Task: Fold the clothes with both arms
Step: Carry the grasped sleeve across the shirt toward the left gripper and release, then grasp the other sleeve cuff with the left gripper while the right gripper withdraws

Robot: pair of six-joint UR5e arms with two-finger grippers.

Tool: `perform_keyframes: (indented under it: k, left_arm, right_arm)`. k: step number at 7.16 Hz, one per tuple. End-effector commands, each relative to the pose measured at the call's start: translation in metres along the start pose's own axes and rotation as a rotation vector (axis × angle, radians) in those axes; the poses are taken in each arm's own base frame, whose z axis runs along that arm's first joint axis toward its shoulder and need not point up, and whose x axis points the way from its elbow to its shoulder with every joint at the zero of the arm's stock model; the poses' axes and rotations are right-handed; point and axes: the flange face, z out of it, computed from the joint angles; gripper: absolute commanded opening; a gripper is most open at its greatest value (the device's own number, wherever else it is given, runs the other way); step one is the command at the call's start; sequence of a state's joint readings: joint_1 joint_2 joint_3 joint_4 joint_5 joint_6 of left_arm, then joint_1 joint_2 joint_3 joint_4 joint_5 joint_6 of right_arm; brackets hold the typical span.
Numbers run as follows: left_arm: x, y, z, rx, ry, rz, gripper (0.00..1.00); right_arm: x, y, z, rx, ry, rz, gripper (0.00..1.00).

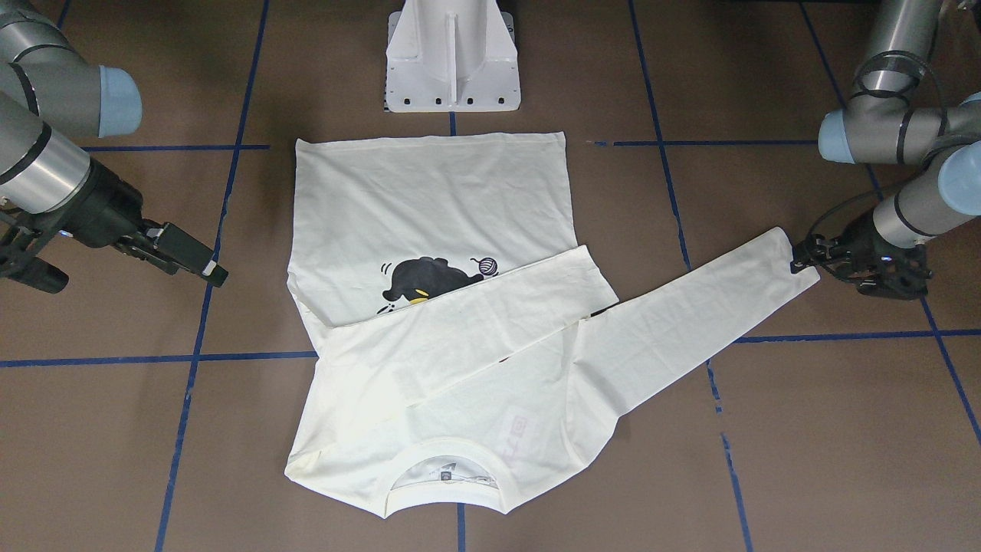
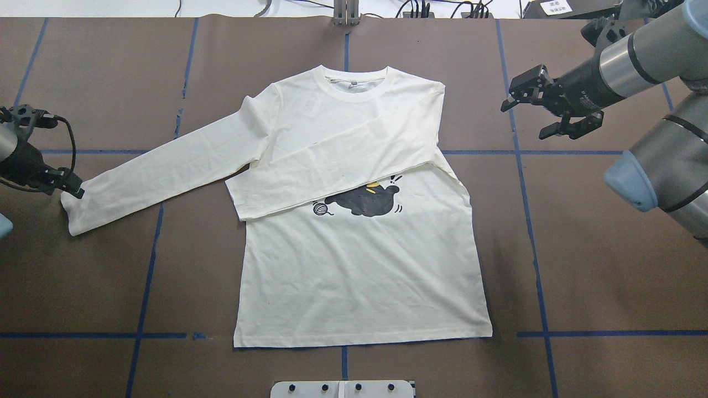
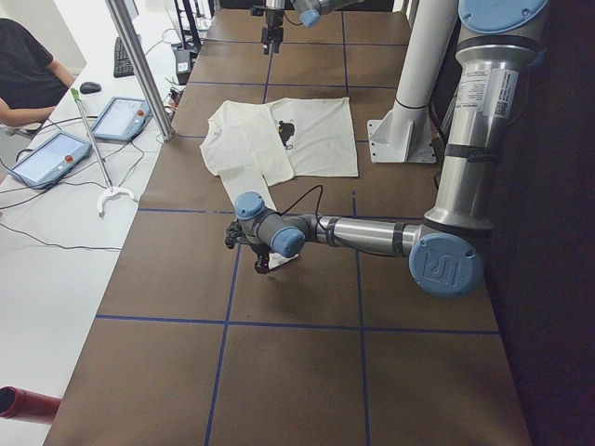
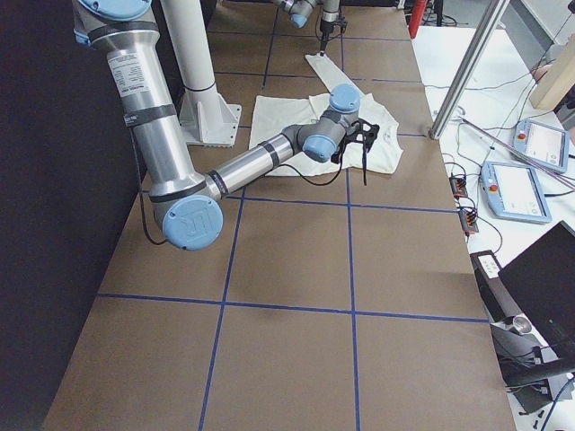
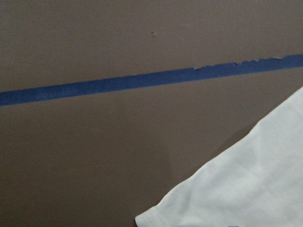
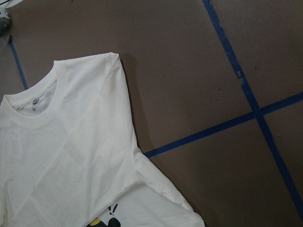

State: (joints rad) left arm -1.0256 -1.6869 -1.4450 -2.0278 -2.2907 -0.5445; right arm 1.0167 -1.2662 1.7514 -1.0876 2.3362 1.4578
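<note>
overhead: behind robot, high, faces forward-down over whole counter (image 2: 608, 249) | front: opposite side, steep down, pedestal (image 1: 452, 57) at top, shares whole T-shirt (image 2: 359, 276) with overhead | sides: counter ends, far, look lengthwise | wrists: close, downward; right on collar (image 6: 33, 111), left on cuff (image 5: 161, 215)

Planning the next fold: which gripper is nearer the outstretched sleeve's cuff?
Left. The left gripper sits right at the edge of the cuff; the right gripper hovers off the far shoulder of the shirt.

We see a brown counter (image 2: 608, 249) gridded with blue tape (image 2: 608, 334), and a white side desk (image 3: 56, 214) holding tablets (image 3: 119, 118).
</note>
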Motion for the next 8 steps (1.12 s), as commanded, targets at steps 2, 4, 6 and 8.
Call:
perform_keyframes:
  k: [2, 4, 6, 8]
  left_arm:
    - [-0.0027, -0.0009, 0.0023, 0.009, -0.023, 0.001, 0.58]
    - [-0.0031, 0.0, 0.0033, 0.007, -0.025, 0.001, 0.55]
    - [-0.0044, 0.0001, 0.0043, 0.006, -0.027, -0.001, 0.33]
    - [-0.0001, -0.0023, -0.0006, 0.025, -0.037, 0.0, 0.0]
  right_arm:
    - [0.0005, 0.0, 0.0, -0.002, 0.001, 0.001, 1.0]
    - [0.0046, 0.0, 0.0005, -0.002, 0.005, 0.005, 1.0]
    - [0.0068, 0.0004, 0.0005, -0.004, 0.006, 0.006, 1.0]
    - [0.0066, 0.0003, -0.0021, -0.012, 0.003, 0.007, 1.0]
